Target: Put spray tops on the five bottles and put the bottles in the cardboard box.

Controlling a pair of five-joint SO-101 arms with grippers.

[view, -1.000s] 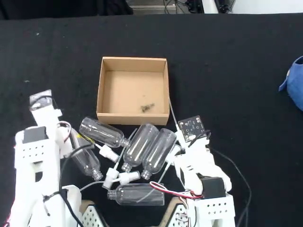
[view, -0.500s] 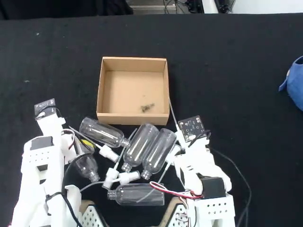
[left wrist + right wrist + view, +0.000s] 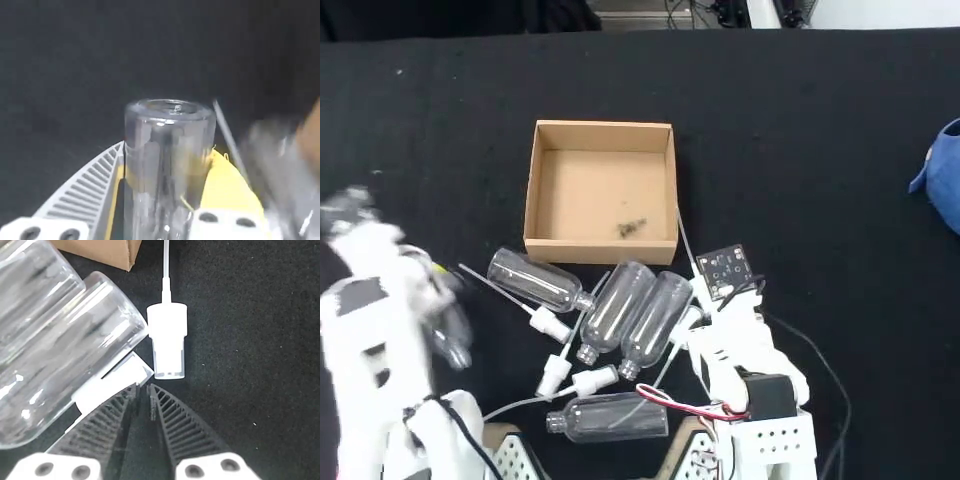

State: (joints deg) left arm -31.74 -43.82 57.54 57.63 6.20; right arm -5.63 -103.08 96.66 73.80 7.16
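My left gripper (image 3: 168,167) is shut on a clear open-necked bottle (image 3: 170,135), held at the left of the table, away from the pile (image 3: 448,338). Three more clear bottles (image 3: 535,280) (image 3: 615,305) (image 3: 655,318) lie below the cardboard box (image 3: 600,250), and another one (image 3: 610,415) lies near the front edge. White spray tops (image 3: 552,324) (image 3: 582,378) lie loose among them. My right gripper (image 3: 142,389) is shut with nothing in it, right in front of a spray top (image 3: 168,342) and beside a bottle (image 3: 65,355).
The open cardboard box holds just a small bit of debris (image 3: 633,228). A blue object (image 3: 942,185) sits at the right edge of the table. Black cloth covers the table, with free room on the right and at the back.
The left arm has swung left and away from the pile, carrying the bottle with it. The right arm and the other bottles have stayed put.
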